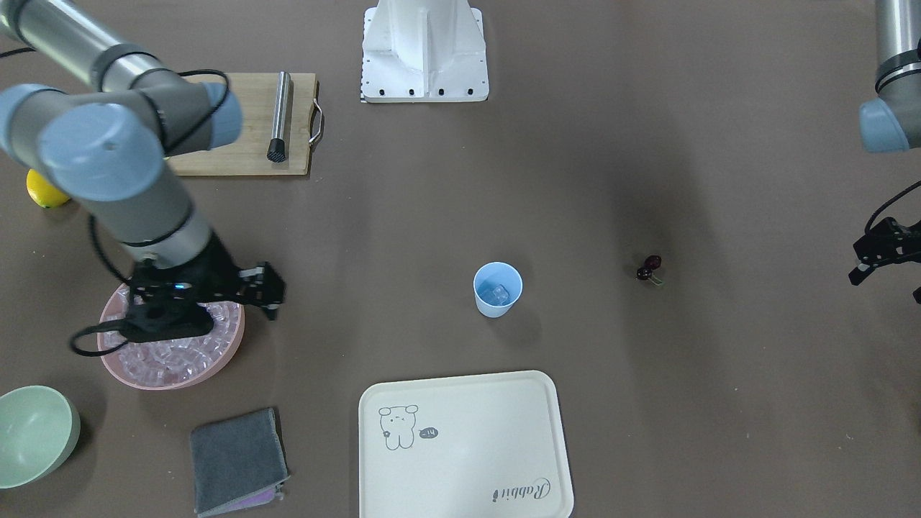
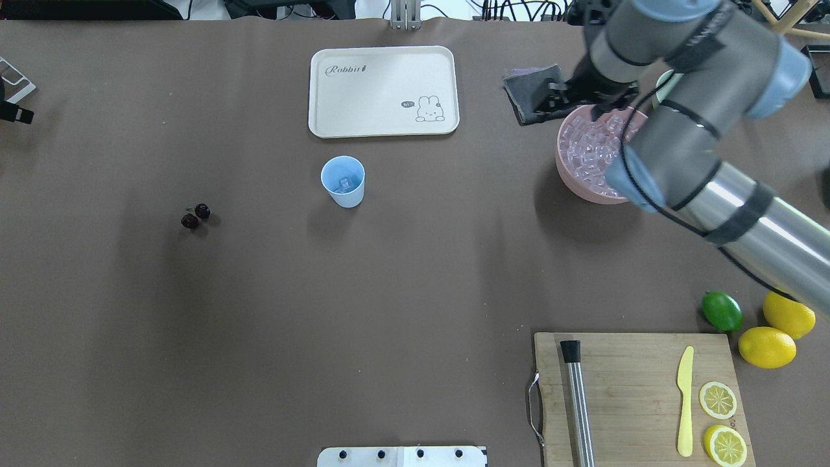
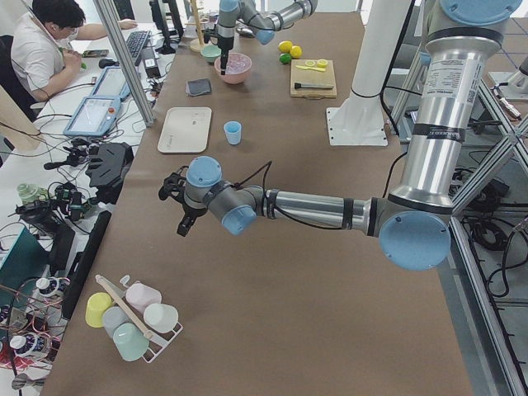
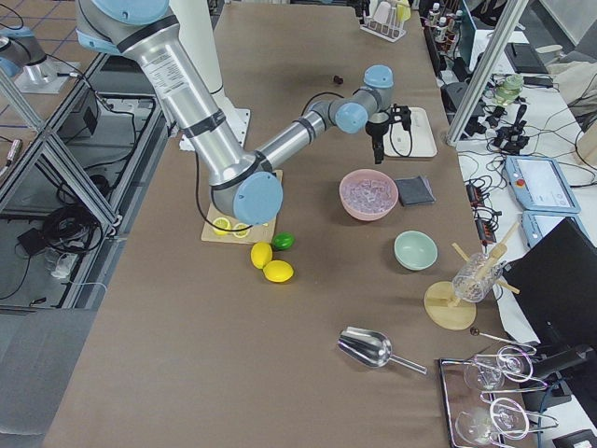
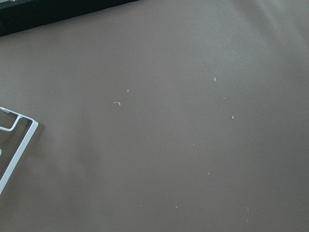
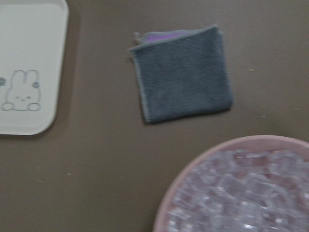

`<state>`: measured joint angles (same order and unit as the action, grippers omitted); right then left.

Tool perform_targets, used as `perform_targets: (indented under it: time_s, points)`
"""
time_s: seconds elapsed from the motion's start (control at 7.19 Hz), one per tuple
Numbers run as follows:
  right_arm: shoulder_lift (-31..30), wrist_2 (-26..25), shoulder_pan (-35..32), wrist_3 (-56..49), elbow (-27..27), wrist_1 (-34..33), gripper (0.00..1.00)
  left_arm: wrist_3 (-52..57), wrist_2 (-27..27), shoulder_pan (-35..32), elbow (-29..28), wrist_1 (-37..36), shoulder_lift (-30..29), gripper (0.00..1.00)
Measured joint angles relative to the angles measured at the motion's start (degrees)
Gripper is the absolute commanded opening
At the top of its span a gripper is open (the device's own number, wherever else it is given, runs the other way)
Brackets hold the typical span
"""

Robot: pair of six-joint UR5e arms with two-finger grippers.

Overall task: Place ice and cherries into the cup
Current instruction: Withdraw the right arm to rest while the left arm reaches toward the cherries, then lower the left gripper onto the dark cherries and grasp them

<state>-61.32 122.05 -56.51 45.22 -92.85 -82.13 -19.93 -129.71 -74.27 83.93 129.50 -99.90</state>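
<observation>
The light blue cup (image 1: pixel 497 289) stands upright mid-table, also in the overhead view (image 2: pixel 343 181), with one clear ice cube (image 2: pixel 344 184) inside. The dark red cherries (image 1: pixel 649 267) lie on the table apart from the cup, also in the overhead view (image 2: pixel 195 216). Several ice cubes (image 1: pixel 173 352) fill a wide pink bowl (image 1: pixel 115 367). My right gripper (image 1: pixel 268 293) hangs above that bowl's edge, looks open and holds nothing. My left gripper (image 1: pixel 886 284) is at the table's far side, well away from the cherries, looks open and empty.
A cream tray (image 1: pixel 464 446) lies beyond the cup. A folded grey cloth (image 1: pixel 237 460) and a pale green bowl (image 1: pixel 32 432) lie near the pink bowl. A wooden board (image 2: pixel 639 395) holds a muddler, knife and lemon slices. A lime (image 2: pixel 722 311) and lemons sit beside it.
</observation>
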Motion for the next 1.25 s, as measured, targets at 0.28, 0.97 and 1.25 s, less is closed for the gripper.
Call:
perform_targets:
  time_s: [0.28, 0.97, 1.25]
  points:
    - [-12.6, 9.3, -11.6, -13.4, -5.2, -0.3, 0.99, -0.2, 0.9, 2.1, -0.1, -0.3, -1.1, 0.97]
    - [-26.0, 13.1, -22.7, -34.5, -6.4, -1.1, 0.99, -10.3, 1.6, 10.8, 3.0, -0.1, -1.3, 0.97]
    - [-29.0, 12.7, -23.9, -39.6, -6.9, -1.0, 0.99, -16.1, 2.1, 16.3, 4.1, -0.1, -1.8, 0.96]
